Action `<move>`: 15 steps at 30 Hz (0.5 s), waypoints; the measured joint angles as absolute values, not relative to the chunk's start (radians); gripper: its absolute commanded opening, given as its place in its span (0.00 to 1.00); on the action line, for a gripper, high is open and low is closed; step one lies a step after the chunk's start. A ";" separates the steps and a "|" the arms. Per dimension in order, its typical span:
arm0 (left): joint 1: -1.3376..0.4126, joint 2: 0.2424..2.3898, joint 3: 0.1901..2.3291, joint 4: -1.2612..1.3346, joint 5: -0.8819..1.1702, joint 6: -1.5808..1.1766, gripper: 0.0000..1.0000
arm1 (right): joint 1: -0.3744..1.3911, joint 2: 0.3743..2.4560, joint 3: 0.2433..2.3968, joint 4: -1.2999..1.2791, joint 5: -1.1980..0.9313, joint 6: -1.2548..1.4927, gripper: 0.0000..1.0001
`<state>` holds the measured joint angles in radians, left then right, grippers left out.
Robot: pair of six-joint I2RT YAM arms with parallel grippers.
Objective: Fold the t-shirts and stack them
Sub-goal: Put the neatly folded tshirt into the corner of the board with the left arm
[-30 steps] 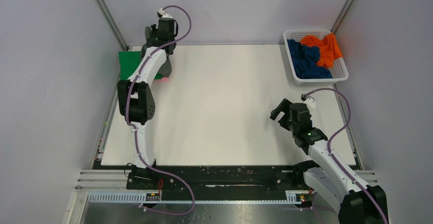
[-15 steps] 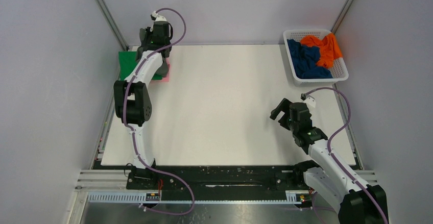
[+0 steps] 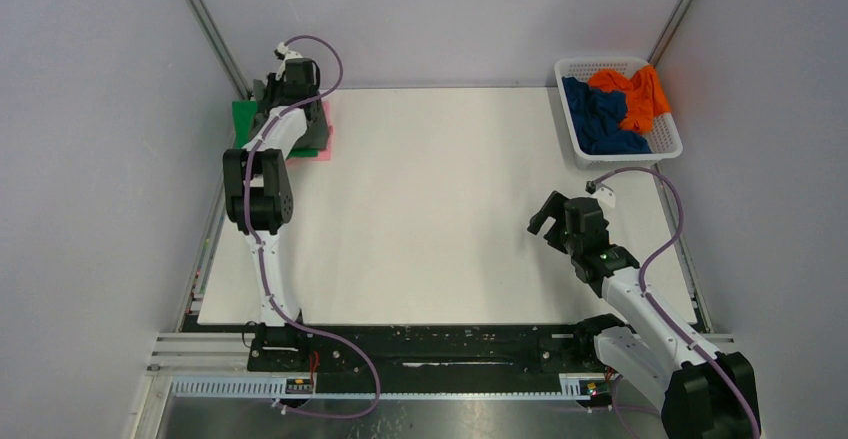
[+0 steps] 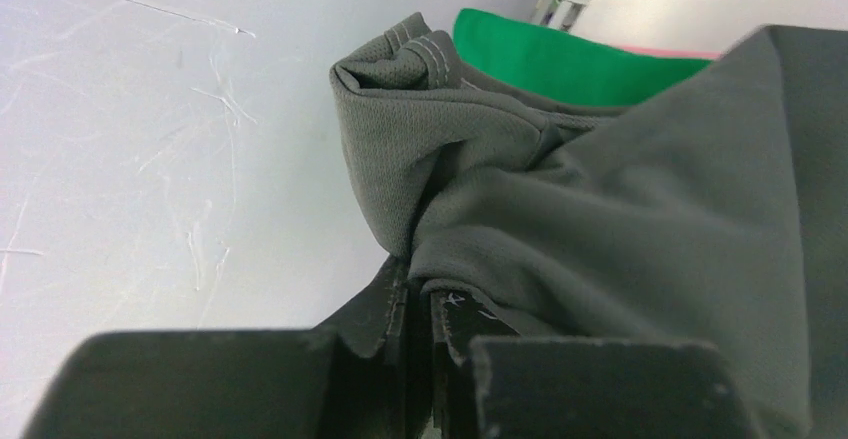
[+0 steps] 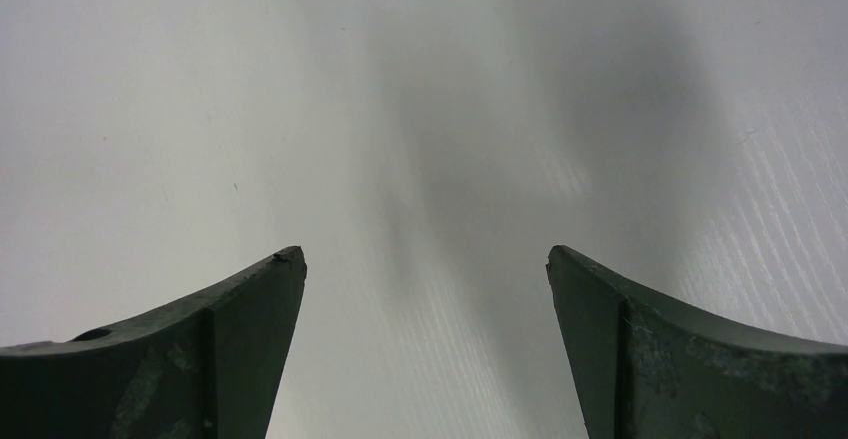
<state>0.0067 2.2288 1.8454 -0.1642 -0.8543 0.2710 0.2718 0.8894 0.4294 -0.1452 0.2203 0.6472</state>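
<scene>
At the table's far left corner my left gripper (image 3: pixel 272 92) is shut on a fold of the dark grey t-shirt (image 4: pixel 600 209). The grey cloth (image 3: pixel 313 132) drapes over a green t-shirt (image 3: pixel 242 115) and a pink t-shirt (image 3: pixel 326 149) that lie flat beneath it. In the left wrist view the green shirt (image 4: pixel 560 59) shows behind the grey bunch, with a pink sliver (image 4: pixel 672 52) past it. A navy blue t-shirt (image 3: pixel 598 119) and an orange t-shirt (image 3: pixel 636 95) lie crumpled in the basket. My right gripper (image 3: pixel 548 217) hangs open over bare table, nothing between its fingers (image 5: pixel 250 309).
The white lattice basket (image 3: pixel 606 62) stands at the far right corner. A metal frame post (image 3: pixel 215 34) and the side walls stand close to the left arm. The white table top (image 3: pixel 430 209) spreads between the two arms.
My left arm has moved lower and slightly left, carrying the grey shirt over the green and pink ones. The right arm has stayed put.
</scene>
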 measured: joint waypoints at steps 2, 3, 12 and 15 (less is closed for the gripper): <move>0.030 2.246 1.870 -0.187 -0.854 0.241 0.20 | 0.272 0.899 0.429 -0.145 0.220 0.644 0.99; 0.041 2.255 1.884 -0.194 -0.854 0.226 0.20 | 0.272 0.904 0.429 -0.145 0.220 0.641 0.99; 0.081 2.321 2.044 -0.318 -0.923 0.019 0.99 | 0.272 0.914 0.430 -0.145 0.224 0.633 0.99; 0.083 2.327 2.068 -0.370 -0.942 -0.069 0.99 | 0.272 0.914 0.434 -0.146 0.224 0.633 0.99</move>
